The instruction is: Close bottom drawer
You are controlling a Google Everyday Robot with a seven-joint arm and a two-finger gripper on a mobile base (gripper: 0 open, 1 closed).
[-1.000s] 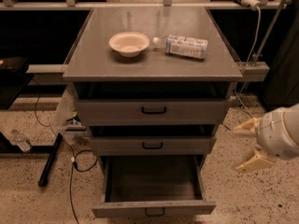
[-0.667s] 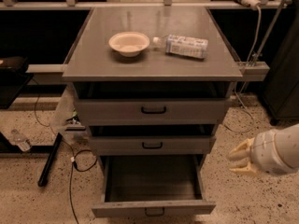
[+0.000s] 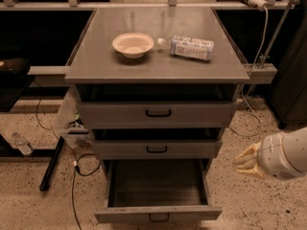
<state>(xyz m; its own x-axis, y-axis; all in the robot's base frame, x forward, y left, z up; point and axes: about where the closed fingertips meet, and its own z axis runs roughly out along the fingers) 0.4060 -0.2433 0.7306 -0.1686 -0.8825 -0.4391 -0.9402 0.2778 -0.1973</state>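
The bottom drawer point(image 3: 158, 212) is the lowest of three grey drawers and stands pulled far out, its plain grey inside empty. Its small black loop handle point(image 3: 159, 218) sits at the middle of the flat front, near the lower edge of the view. My gripper point(image 3: 244, 162) hangs in the air to the right of the cabinet, at about the height of the drawer's back, apart from it. Its tan fingers point(image 3: 248, 158) point left towards the cabinet and lie together, holding nothing.
The middle drawer point(image 3: 156, 148) and top drawer point(image 3: 157, 112) stand slightly out. On the cabinet top point(image 3: 96, 61) are a white bowl point(image 3: 133, 44) and a lying plastic bottle point(image 3: 191, 47). Cables point(image 3: 76, 166) and a black bar point(image 3: 52, 163) lie on the speckled floor at left.
My gripper has moved down and a little left, towards the cabinet's lower right side. Its fingers, spread apart a second ago, have come together. The drawers have not moved.
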